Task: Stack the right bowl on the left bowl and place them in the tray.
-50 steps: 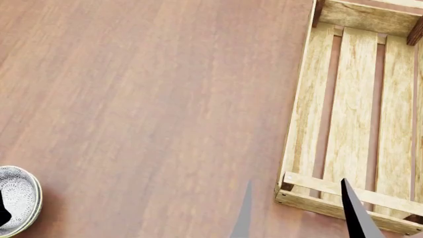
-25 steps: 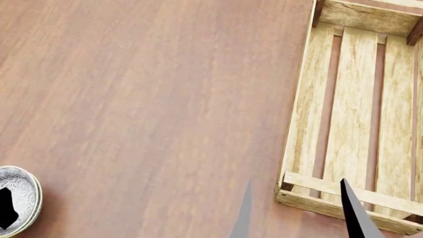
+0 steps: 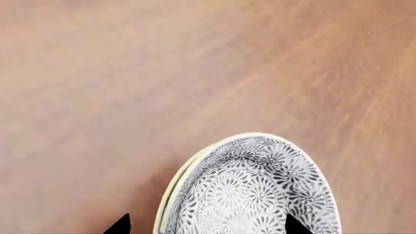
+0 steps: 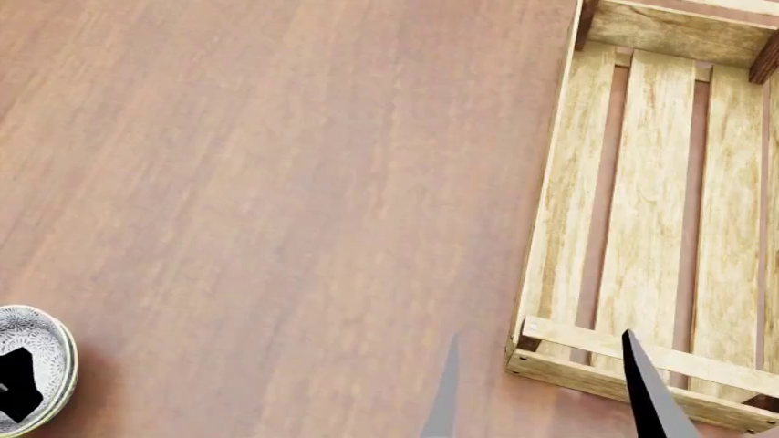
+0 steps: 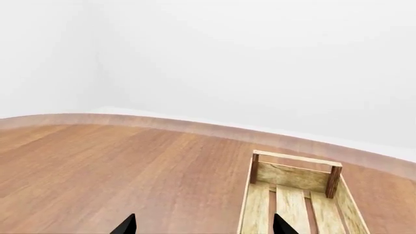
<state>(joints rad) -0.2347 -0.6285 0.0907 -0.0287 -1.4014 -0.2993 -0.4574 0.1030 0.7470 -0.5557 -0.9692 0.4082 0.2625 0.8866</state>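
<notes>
Since the earlier head frames the dark tip of the left gripper (image 4: 17, 385) has crept further over the patterned bowl (image 4: 35, 365) at the lower left edge of the frame; little else has shifted. In the left wrist view its two fingertips (image 3: 120, 225) stand wide apart, one outside the rim and one over the inside, and nothing is pinched between them yet. That straddle looks like a setup for gripping the wall of the bowl. A second pale rim shows under the first, so I judge the bowls already nested, though the pictures do not settle it.

Right gripper (image 4: 542, 388) sits at the bottom of the head frame, fingers spread and empty, one finger beside the near corner of the tray (image 4: 563, 182) and the other over its near wall.

The tray fills the right side of the frame, slats bare, well apart from the bowl. Between them the wooden table (image 4: 280, 182) lies open, so a carry across has room; the tray's left wall is the edge to lift over.
</notes>
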